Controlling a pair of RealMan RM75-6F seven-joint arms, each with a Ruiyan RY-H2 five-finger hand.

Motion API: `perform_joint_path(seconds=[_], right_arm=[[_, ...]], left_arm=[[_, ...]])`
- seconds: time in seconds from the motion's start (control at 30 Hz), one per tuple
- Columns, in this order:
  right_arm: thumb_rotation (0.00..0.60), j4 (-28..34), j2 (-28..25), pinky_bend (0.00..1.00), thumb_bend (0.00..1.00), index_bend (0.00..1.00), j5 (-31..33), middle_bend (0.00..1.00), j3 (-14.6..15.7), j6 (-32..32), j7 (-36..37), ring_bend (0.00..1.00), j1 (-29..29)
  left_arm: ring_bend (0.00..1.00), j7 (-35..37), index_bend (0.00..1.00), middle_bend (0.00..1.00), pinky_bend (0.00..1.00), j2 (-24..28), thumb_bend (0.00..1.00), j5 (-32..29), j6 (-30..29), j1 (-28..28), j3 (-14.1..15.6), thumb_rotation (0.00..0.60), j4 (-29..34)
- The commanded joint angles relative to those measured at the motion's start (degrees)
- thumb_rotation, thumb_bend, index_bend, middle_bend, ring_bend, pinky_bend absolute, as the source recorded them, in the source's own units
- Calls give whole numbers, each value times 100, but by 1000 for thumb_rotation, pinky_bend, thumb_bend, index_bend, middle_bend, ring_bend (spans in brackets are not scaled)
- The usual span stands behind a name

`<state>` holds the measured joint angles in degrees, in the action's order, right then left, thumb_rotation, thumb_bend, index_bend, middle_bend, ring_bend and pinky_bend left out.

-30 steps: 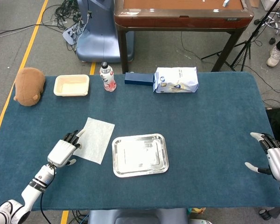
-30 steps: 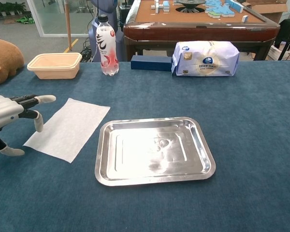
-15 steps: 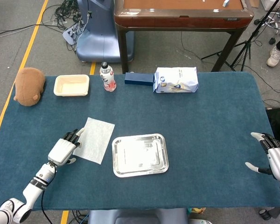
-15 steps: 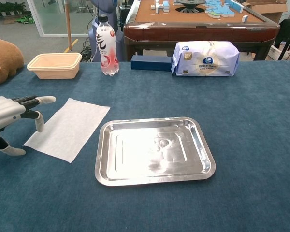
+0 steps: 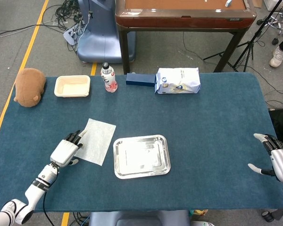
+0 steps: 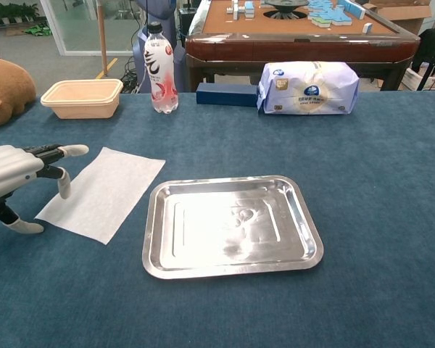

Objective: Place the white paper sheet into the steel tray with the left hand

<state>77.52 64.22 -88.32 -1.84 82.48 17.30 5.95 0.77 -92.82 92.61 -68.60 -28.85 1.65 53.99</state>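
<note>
The white paper sheet (image 5: 96, 141) is lying flat on the blue bench (image 5: 212, 122), left of centre, just beside the steel tray (image 5: 141, 156), which is holding nothing. The left hand (image 5: 66, 150) is hovering at the sheet's left edge, fingers (image 6: 67, 151) spread. At far right, the right hand (image 5: 278, 160) is hovering still with fingers apart. In the upper left, a beige container (image 5: 72, 86) is sitting empty.

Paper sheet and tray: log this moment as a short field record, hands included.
sheet: paper sheet flat on the cloth, left of the tray, outside it
tray: steel tray empty
left hand: left hand at the sheet's left edge, fingers apart, holding nothing
right hand: right hand open at the table's right edge
step: sheet not yet picked up
</note>
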Motion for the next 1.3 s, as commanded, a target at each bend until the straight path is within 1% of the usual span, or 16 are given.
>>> perform_joint_path(seconds=[0.03, 0.3, 0.87, 1.13, 1.3], right_arm=[[600, 1, 2, 228, 0, 172, 1, 218, 0, -4, -8, 132, 2], [600, 1, 3, 228, 0, 172, 0, 218, 2, -4, -11, 132, 1], [600, 6, 5, 228, 0, 172, -6, 218, 5, 2, -17, 132, 0], [600, 3, 6, 228, 0, 171, 1, 218, 4, -11, -24, 132, 4], [600, 5, 8, 228, 0, 172, 1, 218, 4, -10, -22, 132, 3]], left_arm=[[0, 26, 438, 3, 157, 5, 104, -14, 34, -24, -8, 600, 32], [0, 22, 440, 3, 157, 55, 105, -90, 143, -70, -30, 600, 148], [0, 217, 462, 3, 165, -57, 123, -145, 145, -78, -33, 600, -16], [0, 289, 473, 3, 166, -98, 197, -149, 136, -73, -20, 600, -73], [0, 303, 477, 3, 166, -104, 217, -148, 116, -61, -9, 600, -97]])
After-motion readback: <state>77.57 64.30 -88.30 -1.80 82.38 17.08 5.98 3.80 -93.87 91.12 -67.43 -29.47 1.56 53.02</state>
